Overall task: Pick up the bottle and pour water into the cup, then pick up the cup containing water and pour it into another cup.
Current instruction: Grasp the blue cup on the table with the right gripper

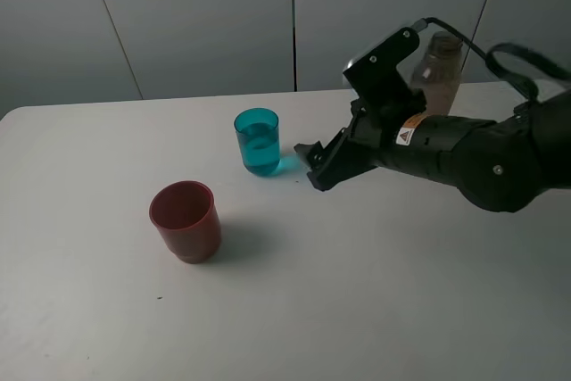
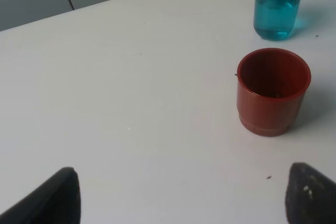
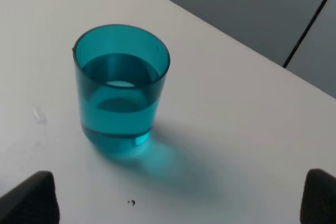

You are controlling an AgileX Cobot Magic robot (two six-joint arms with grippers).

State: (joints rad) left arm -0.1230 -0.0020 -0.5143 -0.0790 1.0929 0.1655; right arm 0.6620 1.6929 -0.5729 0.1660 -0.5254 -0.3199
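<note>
Since the cup (image 1: 257, 142) holds water and the bottle (image 1: 439, 67) stands at the worktop's (image 1: 357, 310) far edge, my right claw (image 1: 310, 167), wide and empty, faces it; the red cup (image 1: 186, 220) looks unfilled.

The bottle (image 1: 439, 69) stands far right behind the right arm (image 1: 473, 153), which hides its lower part; what shows is blurred. The arm runs off the right edge. In the wrist views the left gripper (image 2: 181, 198) and the right gripper (image 3: 176, 198) show only as dark fingertips cut by the picture's edge. A speck (image 3: 132, 202) near the cup (image 3: 121, 85) is too small to tell.
</note>
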